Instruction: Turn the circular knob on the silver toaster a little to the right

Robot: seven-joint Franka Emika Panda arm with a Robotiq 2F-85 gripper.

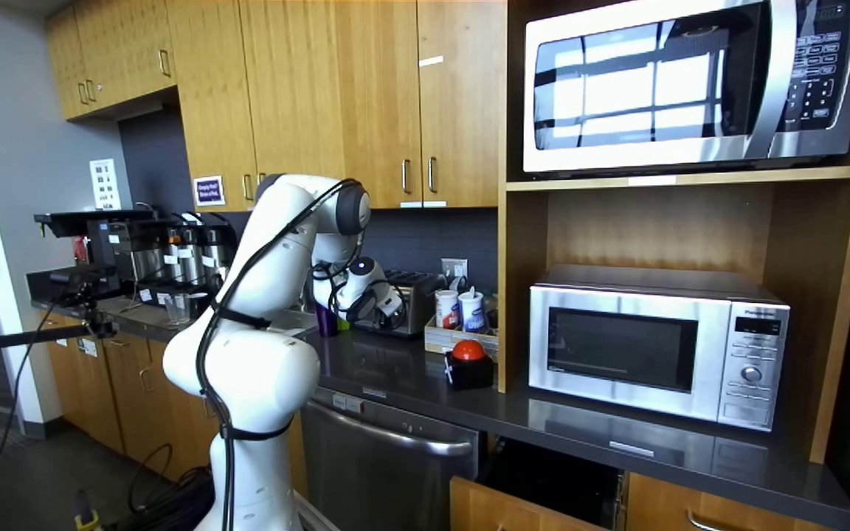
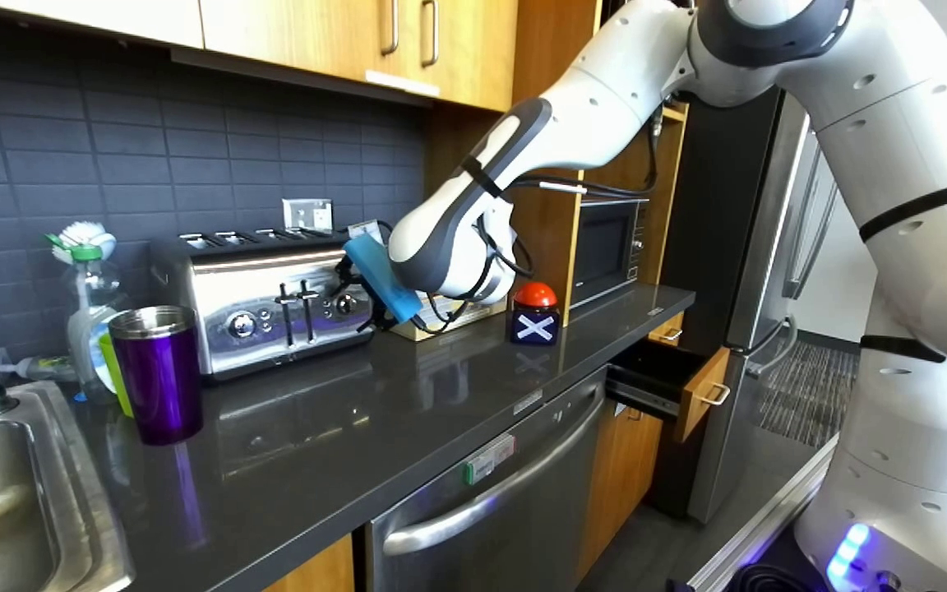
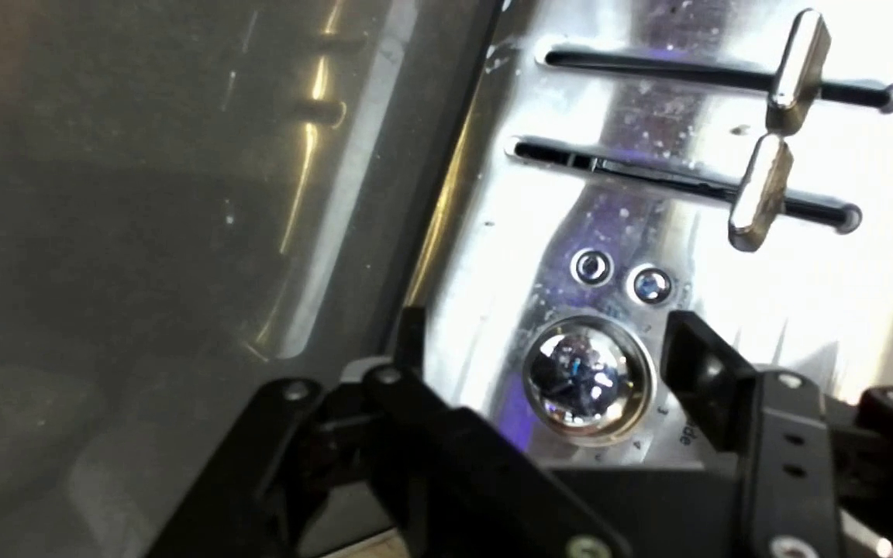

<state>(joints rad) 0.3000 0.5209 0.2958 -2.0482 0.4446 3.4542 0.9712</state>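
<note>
Wrist view: the gripper point(image 3: 548, 345), jaws spread, flanked the knob point(image 3: 587, 380) on the front of the toaster point(image 2: 264, 288), contact unclear; its polished dome, probably light to turn but slippery, seemed best pinched across opposite sides.

The white arm point(image 1: 277, 354) arches high and slopes down to parted black fingers point(image 3: 710, 384)

In an exterior view I face the cabinets point(image 1: 373, 96) from well back; in an exterior view I look along the counter point(image 2: 301, 444) from near the sink point(image 2: 83, 485). Both share arm point(image 1: 270, 369) and toaster point(image 2: 270, 284). My wrist view faces one toaster knob point(image 3: 586, 380) closely, past the gripper point(image 3: 549, 342).
</note>
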